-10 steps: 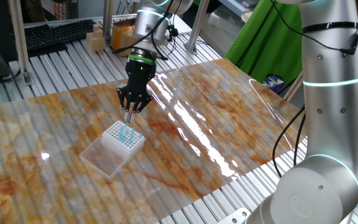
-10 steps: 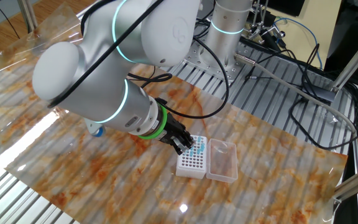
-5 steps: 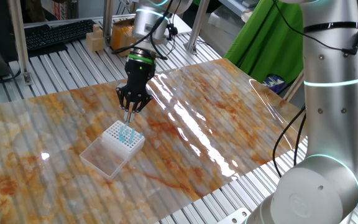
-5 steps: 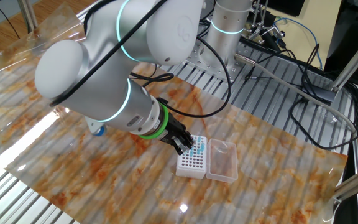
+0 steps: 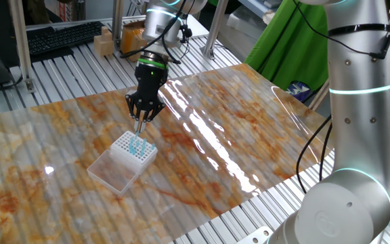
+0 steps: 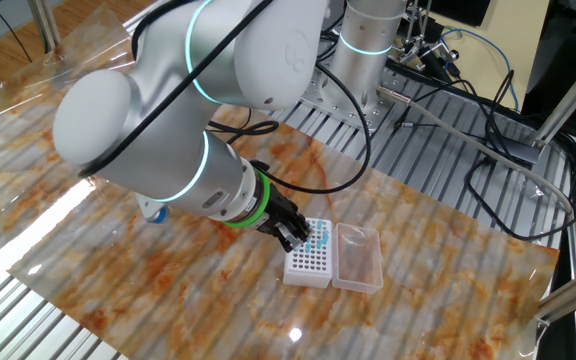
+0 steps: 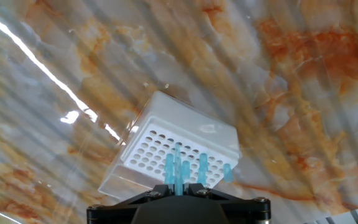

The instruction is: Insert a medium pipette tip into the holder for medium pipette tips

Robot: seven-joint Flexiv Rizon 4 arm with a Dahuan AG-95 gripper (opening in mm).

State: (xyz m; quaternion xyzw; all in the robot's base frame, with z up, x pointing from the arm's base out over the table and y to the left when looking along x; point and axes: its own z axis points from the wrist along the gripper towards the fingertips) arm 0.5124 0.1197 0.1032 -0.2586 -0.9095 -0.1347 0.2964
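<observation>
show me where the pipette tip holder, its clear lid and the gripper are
holder for medium pipette tips (image 7: 194,138), hand view, bare white top near its far edge
clear lid (image 6: 358,262), the other fixed view, its middle
gripper (image 5: 140,124), one fixed view, between the fingers' ends

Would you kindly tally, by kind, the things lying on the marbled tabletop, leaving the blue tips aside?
holder for medium pipette tips: 1
clear lid: 1
Total: 2

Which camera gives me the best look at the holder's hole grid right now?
Hand view: the holder fills the centre, holes and blue tips distinct. Both fixed views show it small, partly behind the gripper.
</observation>
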